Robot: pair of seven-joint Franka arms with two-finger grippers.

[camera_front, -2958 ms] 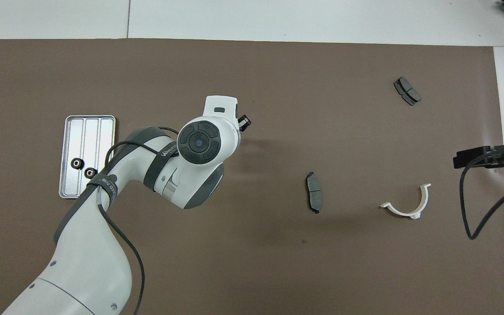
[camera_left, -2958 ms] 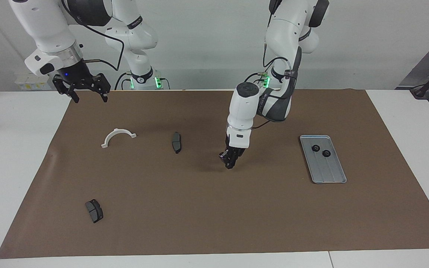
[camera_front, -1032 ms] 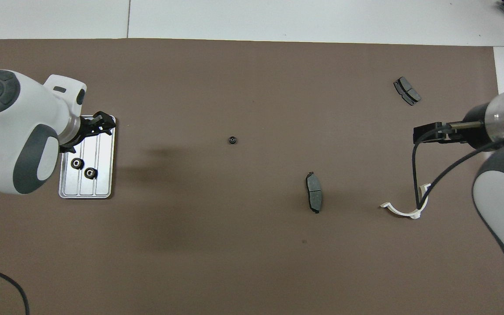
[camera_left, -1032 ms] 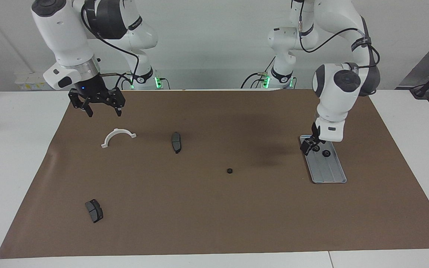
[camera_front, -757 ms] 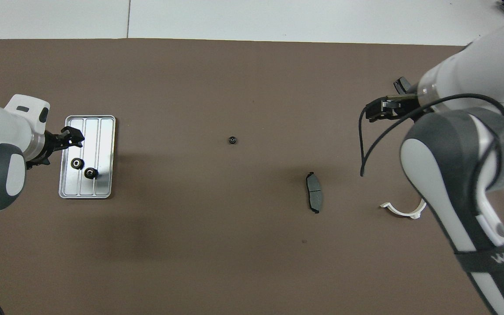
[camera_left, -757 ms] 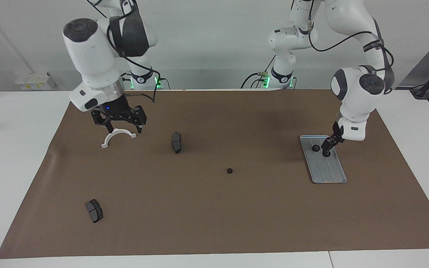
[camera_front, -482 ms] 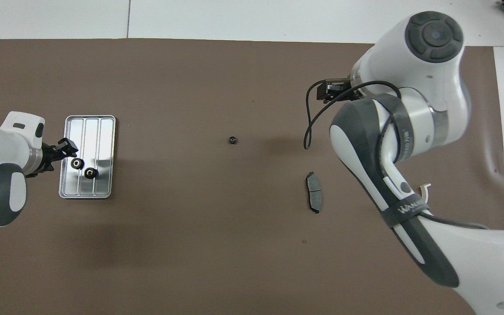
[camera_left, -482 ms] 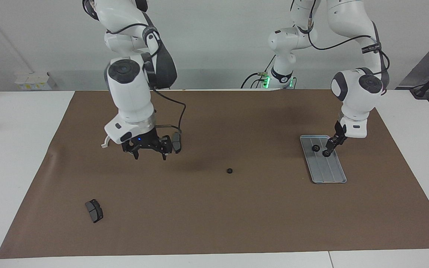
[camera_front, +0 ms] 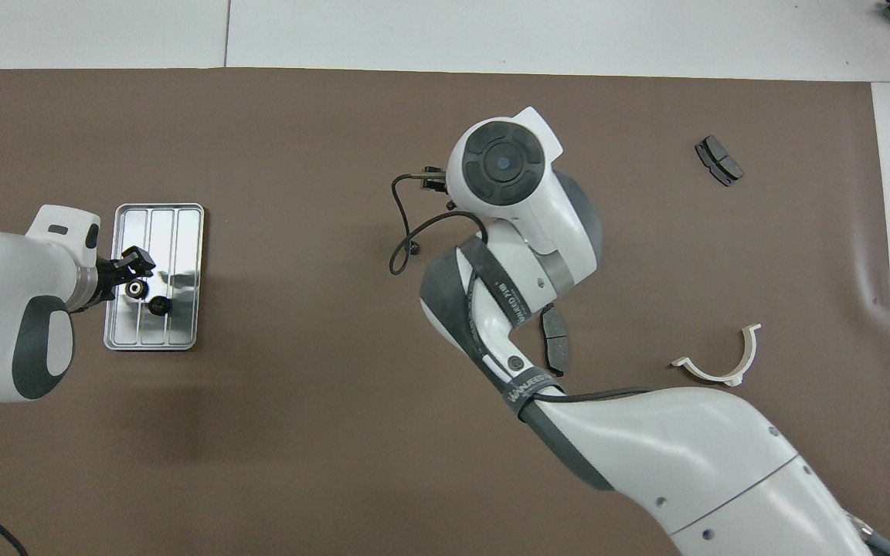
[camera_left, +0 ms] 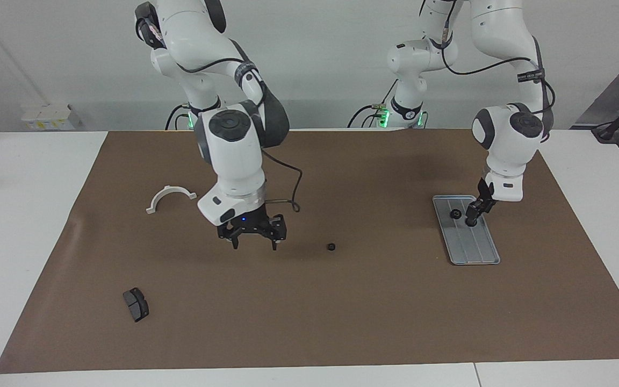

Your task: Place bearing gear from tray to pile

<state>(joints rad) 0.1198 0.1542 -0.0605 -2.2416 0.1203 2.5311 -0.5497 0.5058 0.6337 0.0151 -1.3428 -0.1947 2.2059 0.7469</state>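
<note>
The silver tray (camera_left: 476, 250) (camera_front: 182, 232) lies on the brown mat at the left arm's end of the table. Two black bearing gears are on it. My left gripper (camera_left: 472, 218) (camera_front: 134, 279) is down on the tray, closing on the bearing gear (camera_front: 134, 289) that lies farther from the robots. The other gear (camera_left: 454, 214) (camera_front: 157, 306) sits free beside it. The pile is a single black gear (camera_left: 331, 247) on the mat's middle. My right gripper (camera_left: 254, 244) hangs open over bare mat beside that gear, toward the right arm's end.
A white half-ring bracket (camera_left: 170, 195) (camera_front: 719, 364) lies toward the right arm's end. One dark brake pad (camera_left: 136, 305) (camera_front: 719, 161) lies farther from the robots than the bracket. Another brake pad (camera_front: 555, 349) shows partly under the right arm in the overhead view.
My right arm has swung from near the mat's edge toward the mat's middle, staying open. My left gripper has dropped onto the tray and is closing on one gear.
</note>
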